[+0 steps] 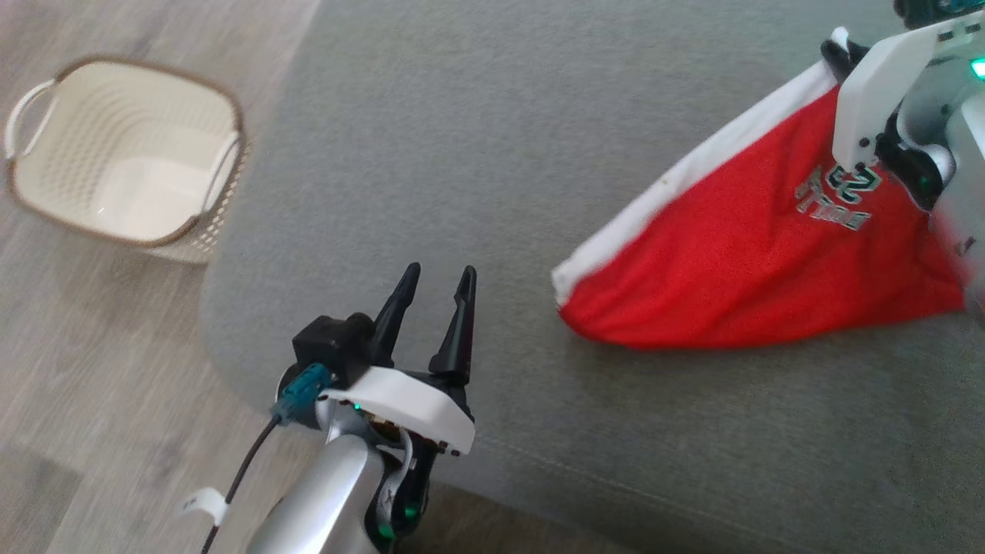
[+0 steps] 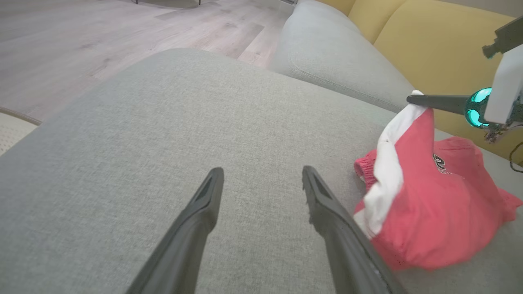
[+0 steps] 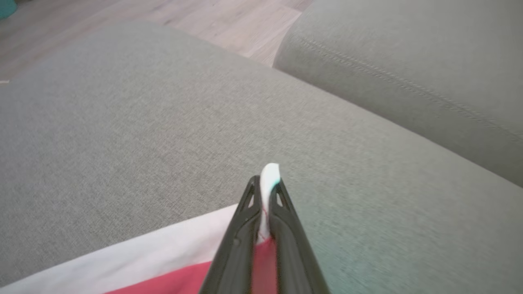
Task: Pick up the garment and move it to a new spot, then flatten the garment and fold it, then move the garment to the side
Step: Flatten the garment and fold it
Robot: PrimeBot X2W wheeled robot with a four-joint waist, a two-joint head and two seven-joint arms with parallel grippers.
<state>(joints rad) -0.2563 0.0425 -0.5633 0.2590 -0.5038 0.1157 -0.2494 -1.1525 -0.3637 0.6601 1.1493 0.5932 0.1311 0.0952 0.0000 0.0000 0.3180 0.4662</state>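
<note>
– White hem (image 3: pixel 269 173) sits between the right gripper's (image 3: pixel 265 183) fingers (image 3: pixel 245 228), with a nub poking past the tips. Is that bite deep enough?

– I'd judge so. Those jaws are pinched nearly together on the hem, with cloth on only one side of them. It's a one-corner hold though, so any jerk could pull it free.

– Where's the rest of the garment (image 1: pixel 769 261)?

– It hangs like a tent from that raised corner. The red bulk is heaped on the cushion (image 1: pixel 477 138) at the robot's right, with the hem running down its left edge.

– So how should the lift go?

– Slowly and straight up until the heap peels off the fabric, then across. Dragging it would bunch the cloth and make flattening harder.

– Where should it go?

– The bare middle of the cushion looks best, with room on every side for the fold.

– And the left gripper (image 1: pixel 439 281)?

– Its fingers are spread wide and hold nothing. It hovers over the cushion's front corner, well apart from the garment.

– Should it wait there?

– Probably, until the cloth hangs free. Then the hem's lower end looks like the natural second hold, so both arms can stretch that edge flat.

– Any hazards?

– The cushion's edge is one. Past it, a basket (image 1: pixel 61 154) stands on the floor (image 1: pixel 100 369), so the set-down should stay well inside.
</note>
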